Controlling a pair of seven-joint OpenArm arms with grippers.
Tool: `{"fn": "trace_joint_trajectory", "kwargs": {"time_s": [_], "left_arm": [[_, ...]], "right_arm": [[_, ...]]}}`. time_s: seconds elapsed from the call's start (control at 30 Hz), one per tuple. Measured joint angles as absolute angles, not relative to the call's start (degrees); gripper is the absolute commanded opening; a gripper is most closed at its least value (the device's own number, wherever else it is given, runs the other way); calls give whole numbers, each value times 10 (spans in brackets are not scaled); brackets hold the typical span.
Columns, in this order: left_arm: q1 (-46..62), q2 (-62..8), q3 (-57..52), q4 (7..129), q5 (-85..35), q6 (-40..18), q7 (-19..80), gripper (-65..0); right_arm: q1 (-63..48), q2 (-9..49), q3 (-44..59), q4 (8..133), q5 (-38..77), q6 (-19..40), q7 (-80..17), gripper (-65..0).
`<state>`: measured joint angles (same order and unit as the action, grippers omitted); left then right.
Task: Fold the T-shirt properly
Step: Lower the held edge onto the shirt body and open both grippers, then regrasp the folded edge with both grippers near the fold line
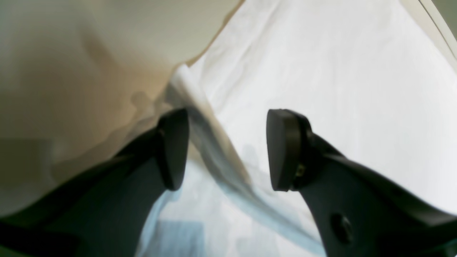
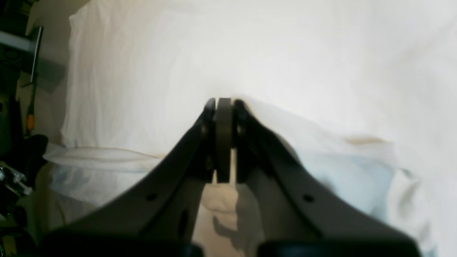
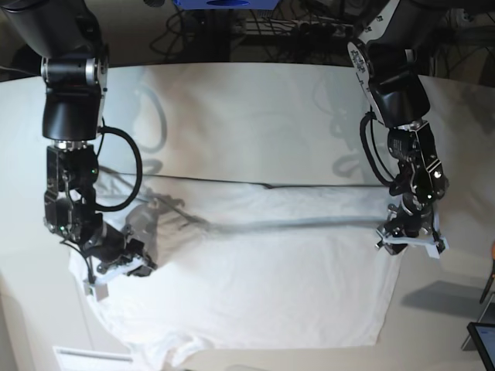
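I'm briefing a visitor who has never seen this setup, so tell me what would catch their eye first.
The white T-shirt spread wide across the off-white table dominates the scene. Two black arms flank it: the left gripper stands with jaws apart over a raised fold at one side edge, and the right gripper sits pinched shut at the opposite side.

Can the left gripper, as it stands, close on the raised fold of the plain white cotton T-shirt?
Probably yes: the left gripper stands open with the T-shirt fold ridge between its fingers, nothing blocking.
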<state>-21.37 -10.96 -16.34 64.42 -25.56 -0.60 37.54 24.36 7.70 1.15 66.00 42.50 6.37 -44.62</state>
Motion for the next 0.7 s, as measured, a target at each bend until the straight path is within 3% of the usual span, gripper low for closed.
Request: {"fn": "trace_joint_trajectory", "kwargs": {"time_s": [0.47, 0.7], "left_arm": [[-206, -118, -163, 682, -255, -6, 378, -301], [-168, -119, -160, 748, -255, -7, 377, -301]], "right_arm": [[314, 86, -76, 543, 425, 65, -378, -633], [322, 102, -97, 518, 425, 64, -310, -479]]}}
